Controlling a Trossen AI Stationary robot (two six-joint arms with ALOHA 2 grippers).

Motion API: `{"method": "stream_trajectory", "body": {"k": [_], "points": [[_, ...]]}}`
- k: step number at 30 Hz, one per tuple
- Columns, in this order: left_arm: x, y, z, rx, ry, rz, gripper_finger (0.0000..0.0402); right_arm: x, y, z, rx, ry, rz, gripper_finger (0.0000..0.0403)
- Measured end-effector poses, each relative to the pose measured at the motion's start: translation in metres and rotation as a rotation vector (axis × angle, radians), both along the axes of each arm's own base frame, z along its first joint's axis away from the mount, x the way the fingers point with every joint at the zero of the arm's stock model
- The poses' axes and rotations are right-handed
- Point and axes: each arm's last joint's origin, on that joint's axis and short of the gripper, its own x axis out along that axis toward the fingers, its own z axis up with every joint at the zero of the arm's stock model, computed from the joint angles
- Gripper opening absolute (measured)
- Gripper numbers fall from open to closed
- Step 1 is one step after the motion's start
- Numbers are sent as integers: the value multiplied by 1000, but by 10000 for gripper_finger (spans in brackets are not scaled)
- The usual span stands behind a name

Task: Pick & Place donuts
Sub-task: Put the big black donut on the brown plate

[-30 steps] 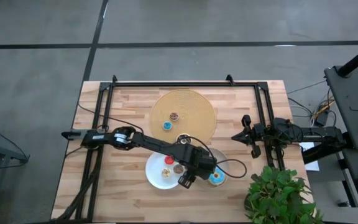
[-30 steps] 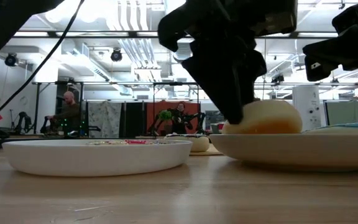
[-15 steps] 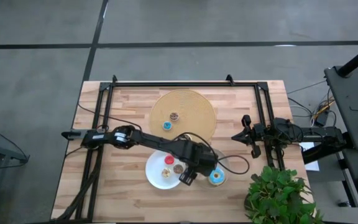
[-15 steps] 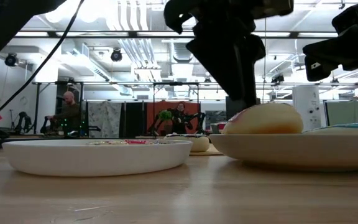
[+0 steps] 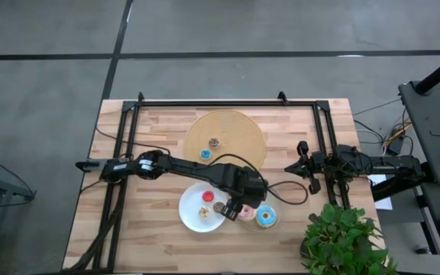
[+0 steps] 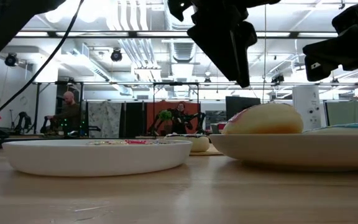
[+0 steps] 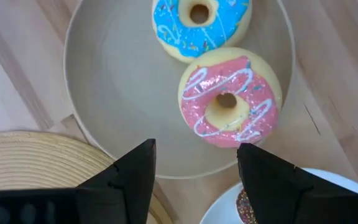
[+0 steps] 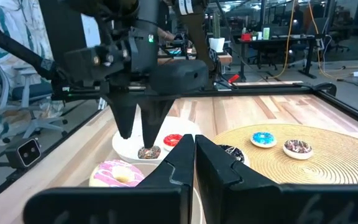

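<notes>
Figure: release of a donut, seen from above. My left gripper [image 5: 239, 210] hangs with its jaws open and empty just above the pink donut [image 7: 229, 103], which lies flat in the right plate [image 7: 104, 93] touching the light blue donut [image 7: 201, 25]. To finish this step well I judge I should rise straight up, keeping the jaws spread so neither finger drags the pink ring, before swinging toward the board [image 5: 225, 140] at 12 o'clock. Two tiny donuts, blue [image 5: 205, 155] and brown [image 5: 215, 143], wait there; the left plate [image 5: 193, 218] holds a red [image 5: 207, 197] and a brown one [image 5: 219, 206]. My right gripper [image 5: 304, 162] rests closed at 3 o'clock. The surface is pale wood inside a black frame; a plant [image 5: 338, 233] stands at 4 o'clock. Beyond lies an open workshop with seated people.
</notes>
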Motion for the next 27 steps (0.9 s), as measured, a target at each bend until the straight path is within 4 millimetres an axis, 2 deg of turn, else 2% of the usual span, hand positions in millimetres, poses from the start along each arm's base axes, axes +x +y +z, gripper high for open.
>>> {"method": "stream_trajectory", "body": {"k": [27], "points": [[6, 23, 0, -51, -11, 134, 197, 0, 0, 0, -1, 0, 0, 8]]}}
